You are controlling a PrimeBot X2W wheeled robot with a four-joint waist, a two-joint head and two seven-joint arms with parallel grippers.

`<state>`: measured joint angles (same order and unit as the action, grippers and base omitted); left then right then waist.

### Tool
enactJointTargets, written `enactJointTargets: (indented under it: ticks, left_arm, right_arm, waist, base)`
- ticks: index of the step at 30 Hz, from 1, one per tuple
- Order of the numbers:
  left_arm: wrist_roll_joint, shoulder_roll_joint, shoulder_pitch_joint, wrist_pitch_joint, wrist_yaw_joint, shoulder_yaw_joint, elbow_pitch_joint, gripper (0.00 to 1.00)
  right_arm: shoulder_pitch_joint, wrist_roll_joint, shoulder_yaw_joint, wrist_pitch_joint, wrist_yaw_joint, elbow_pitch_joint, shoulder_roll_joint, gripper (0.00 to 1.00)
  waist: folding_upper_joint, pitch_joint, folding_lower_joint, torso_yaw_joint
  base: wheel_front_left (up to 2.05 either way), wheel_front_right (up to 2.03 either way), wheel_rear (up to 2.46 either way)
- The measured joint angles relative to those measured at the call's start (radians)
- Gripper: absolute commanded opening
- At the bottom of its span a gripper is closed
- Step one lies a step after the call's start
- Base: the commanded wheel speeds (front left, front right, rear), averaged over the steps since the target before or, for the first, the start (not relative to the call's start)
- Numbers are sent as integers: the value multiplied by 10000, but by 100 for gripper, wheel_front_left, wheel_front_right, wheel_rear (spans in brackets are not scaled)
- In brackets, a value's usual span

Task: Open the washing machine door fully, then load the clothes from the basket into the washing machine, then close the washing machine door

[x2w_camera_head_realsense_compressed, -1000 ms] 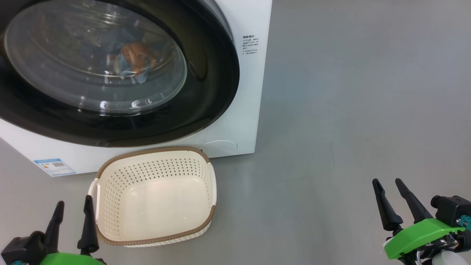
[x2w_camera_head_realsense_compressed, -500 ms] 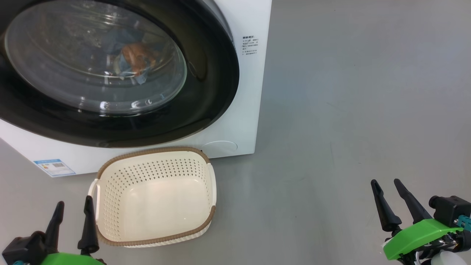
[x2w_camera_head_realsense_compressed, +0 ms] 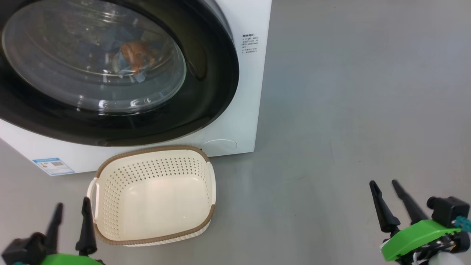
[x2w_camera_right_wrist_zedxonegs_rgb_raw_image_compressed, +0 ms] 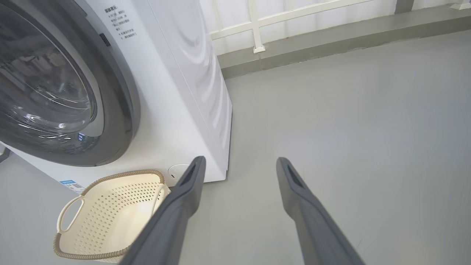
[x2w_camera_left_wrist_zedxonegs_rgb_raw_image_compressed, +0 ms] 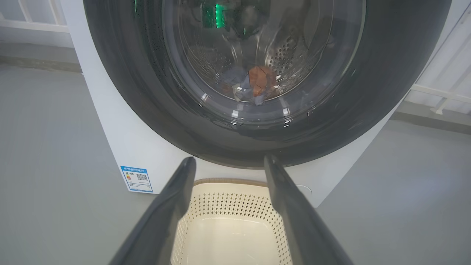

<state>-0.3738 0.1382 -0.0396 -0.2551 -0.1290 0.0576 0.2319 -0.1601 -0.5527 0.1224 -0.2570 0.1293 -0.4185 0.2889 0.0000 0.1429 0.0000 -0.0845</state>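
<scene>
- Low at the head view's left corner, the left gripper (x2w_camera_head_realsense_compressed: pixel 72 202) has its two long dark fingers spread wide with nothing between them. Its tips are just beside the basket's left handle.
- Right gripper (x2w_camera_head_realsense_compressed: pixel 383 182), lower right: also wide open and empty, over the bare grey floor (x2w_camera_head_realsense_compressed: pixel 349 110), well apart from the basket.
- Small cream-white perforated plastic basket with brown woven-look rim (x2w_camera_head_realsense_compressed: pixel 154 149): empty, on the floor right in front of the big white boxy front-loading washing machine (x2w_camera_head_realsense_compressed: pixel 246 92).
- Large round glossy black washing machine door (x2w_camera_head_realsense_compressed: pixel 206 73): sits flush against the machine front.
- Blue-and-orange clothes (x2w_camera_head_realsense_compressed: pixel 134 55): inside the drum, seen through the domed glass.
- Versus one second ago: the whole head picture is nudged slightly, so the camera moved. Both grippers sit marginally lower and are a bit blurred. Basket, door and clothes are unchanged.
</scene>
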Motion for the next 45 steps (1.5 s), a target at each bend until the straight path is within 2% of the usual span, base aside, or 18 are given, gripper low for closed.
enactJointTargets:
  ticks: [8,14,45]
  left_arm:
    - [-105,-589,26,67,0,-215,748,0]
    - [-663,-591,35,228,0,-207,746,0]
    - [-3565,-640,12,1099,2,-138,738,0]
  right_arm:
    - [227,-59,6,59,0,-723,-673,0]
    - [224,-579,-50,194,0,-644,-690,0]
    - [225,-3116,-577,1026,0,-134,-1047,0]
  waist:
    - [0,-5,0,3]
    - [0,-105,9,46]
    - [0,-418,1,251]
  base:
    - [0,0,0]
    - [0,0,0]
    - [0,0,0]
